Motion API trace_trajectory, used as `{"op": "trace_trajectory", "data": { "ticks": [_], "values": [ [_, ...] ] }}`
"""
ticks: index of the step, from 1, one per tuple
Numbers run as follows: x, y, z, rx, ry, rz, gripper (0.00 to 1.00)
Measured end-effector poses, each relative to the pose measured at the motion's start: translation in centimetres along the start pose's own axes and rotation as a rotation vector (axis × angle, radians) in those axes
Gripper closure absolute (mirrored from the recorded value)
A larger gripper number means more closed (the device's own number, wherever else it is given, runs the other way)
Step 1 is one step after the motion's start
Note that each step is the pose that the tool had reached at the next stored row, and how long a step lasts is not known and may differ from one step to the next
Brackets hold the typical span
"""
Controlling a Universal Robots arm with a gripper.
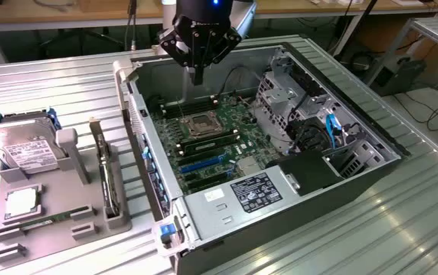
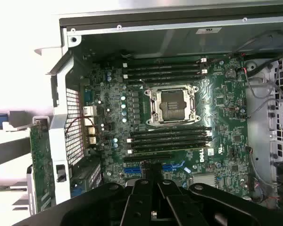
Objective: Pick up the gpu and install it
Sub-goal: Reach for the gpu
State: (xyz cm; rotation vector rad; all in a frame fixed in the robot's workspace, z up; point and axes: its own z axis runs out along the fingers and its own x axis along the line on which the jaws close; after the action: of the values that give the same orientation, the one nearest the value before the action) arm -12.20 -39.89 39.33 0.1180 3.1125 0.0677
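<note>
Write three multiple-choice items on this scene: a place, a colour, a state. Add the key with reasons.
1. Where is the gpu?
A) upright in the grey holder beside the case
B) plugged in inside the case
C) in the pincer

2. What colour is the long slot on the motherboard?
A) red
B) blue
C) yellow

3. How is the pincer?
A) wide open
B) shut on the gpu
C) shut, empty

Key: 1 A, the card stands in the holder; 2 B, the slot shows blue; 3 C, its fingers meet above the case with nothing between.
</note>
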Motion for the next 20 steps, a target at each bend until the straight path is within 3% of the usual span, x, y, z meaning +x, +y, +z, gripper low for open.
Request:
{"op": "trace_trajectory", "data": {
  "ticks": [20],
  "values": [
    [0.31, -0.02, 0.01, 0.0000, -0.0001, 0.000, 0.89]
  ]
}}
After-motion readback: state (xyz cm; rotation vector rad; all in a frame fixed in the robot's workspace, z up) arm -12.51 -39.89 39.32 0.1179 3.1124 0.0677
